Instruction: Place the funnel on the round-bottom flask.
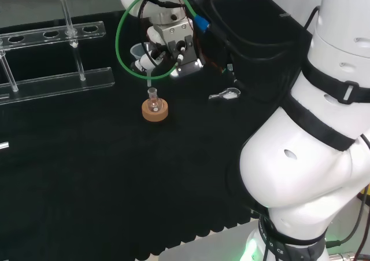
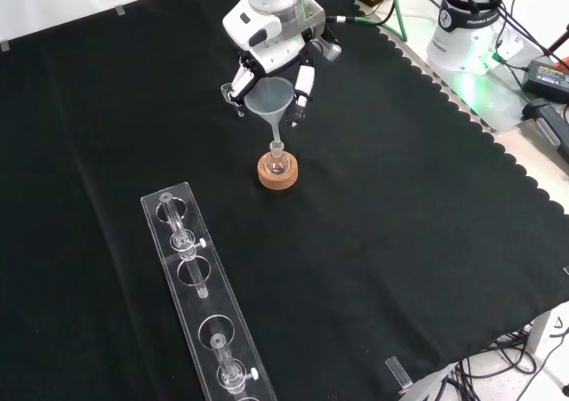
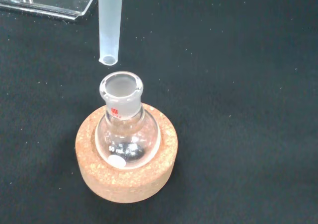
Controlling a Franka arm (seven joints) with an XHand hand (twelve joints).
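Observation:
A small clear round-bottom flask (image 3: pixel 126 129) stands upright in a cork ring (image 3: pixel 126 177) on the black cloth; it also shows in the front view as the flask (image 2: pixel 277 162) and in the head view as the flask (image 1: pixel 153 100). The hand (image 2: pixel 267 59) is shut on a translucent plastic funnel (image 2: pixel 269 99), fingers curled round its cone. The funnel's stem (image 3: pixel 110 23) hangs just above the flask's mouth, its tip slightly off to one side and apart from the rim. In the head view the funnel (image 1: pixel 141 54) sits under the hand (image 1: pixel 167 41).
A clear plastic test-tube rack (image 2: pixel 200 294) with a few tubes lies at the front left in the front view, and at the far left as the rack (image 1: pixel 52 58) in the head view. A small clear piece (image 1: pixel 225 94) lies right of the flask in the head view.

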